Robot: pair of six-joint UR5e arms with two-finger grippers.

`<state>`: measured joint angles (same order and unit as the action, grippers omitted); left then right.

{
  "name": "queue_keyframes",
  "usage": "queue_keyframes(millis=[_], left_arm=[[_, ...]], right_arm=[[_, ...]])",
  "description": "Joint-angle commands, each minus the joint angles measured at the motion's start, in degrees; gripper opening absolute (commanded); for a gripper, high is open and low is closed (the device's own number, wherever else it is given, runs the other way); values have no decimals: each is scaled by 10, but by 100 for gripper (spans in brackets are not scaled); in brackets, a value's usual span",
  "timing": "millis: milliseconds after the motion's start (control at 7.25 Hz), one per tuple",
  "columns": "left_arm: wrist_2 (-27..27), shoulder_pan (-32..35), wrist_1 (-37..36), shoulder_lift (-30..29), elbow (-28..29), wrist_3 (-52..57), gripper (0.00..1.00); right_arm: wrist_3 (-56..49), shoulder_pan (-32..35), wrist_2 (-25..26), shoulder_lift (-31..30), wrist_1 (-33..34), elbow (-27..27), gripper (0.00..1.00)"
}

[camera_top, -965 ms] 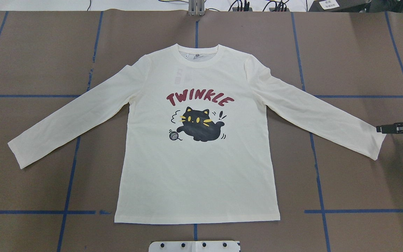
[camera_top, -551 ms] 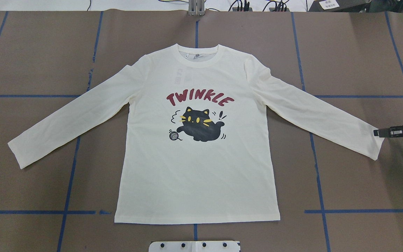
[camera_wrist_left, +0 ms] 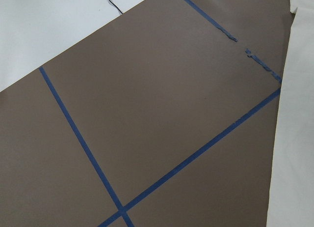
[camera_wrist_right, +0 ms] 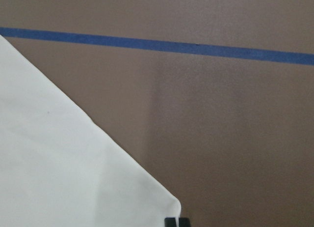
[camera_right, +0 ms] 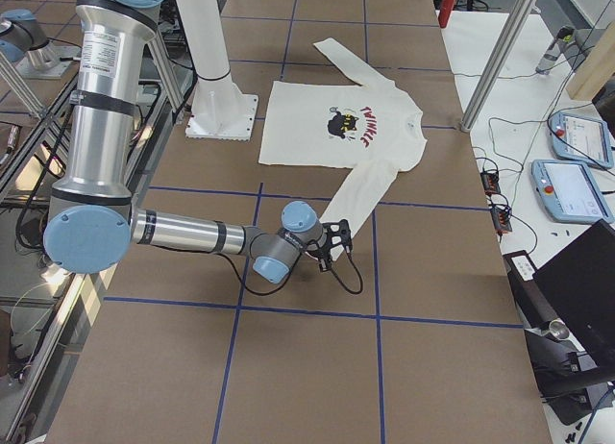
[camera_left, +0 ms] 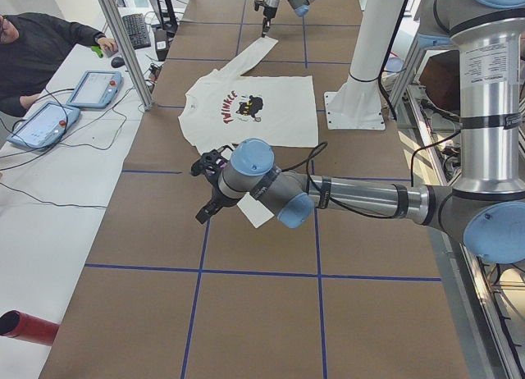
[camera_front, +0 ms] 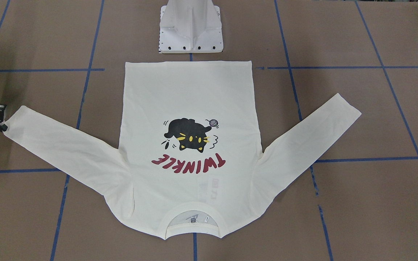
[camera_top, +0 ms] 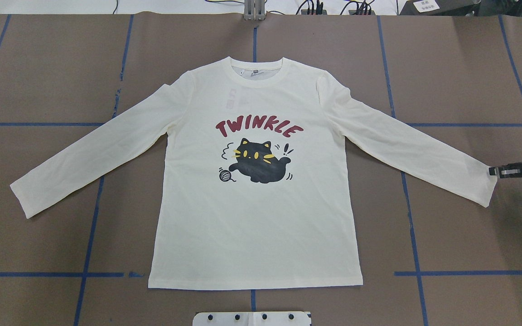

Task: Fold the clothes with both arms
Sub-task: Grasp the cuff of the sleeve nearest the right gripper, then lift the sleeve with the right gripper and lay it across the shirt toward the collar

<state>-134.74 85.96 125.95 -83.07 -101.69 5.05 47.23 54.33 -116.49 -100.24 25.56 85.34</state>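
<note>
Two grippers. The right gripper has its tips squeezed close together right at the corner of the cuff on its side, but I can't say if any cloth is actually pinched. The left gripper hangs above the table away from the shirt; wide or narrow, can't tell. The T-shirt lies flat, cat print up, sleeves angled out, collar away from the robot, on the brown table with blue tape lines.
</note>
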Motion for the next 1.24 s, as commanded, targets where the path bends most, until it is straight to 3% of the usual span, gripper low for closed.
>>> queue_keyframes(millis=[0,276,551,965,1103], left_arm=[[0,0,0,0,0,0,100],[0,0,0,-2,2,-2,100],[0,-1,-1,-5,3,-3,100],[1,0,-1,-6,4,-4,100],[1,0,-1,-6,5,-4,100]], right_arm=[[0,2,-7,2,12,34,0],[4,2,-4,7,169,155,0],[8,3,1,90,391,263,0],[72,-4,24,366,703,262,0],[106,-12,42,457,757,230,0]])
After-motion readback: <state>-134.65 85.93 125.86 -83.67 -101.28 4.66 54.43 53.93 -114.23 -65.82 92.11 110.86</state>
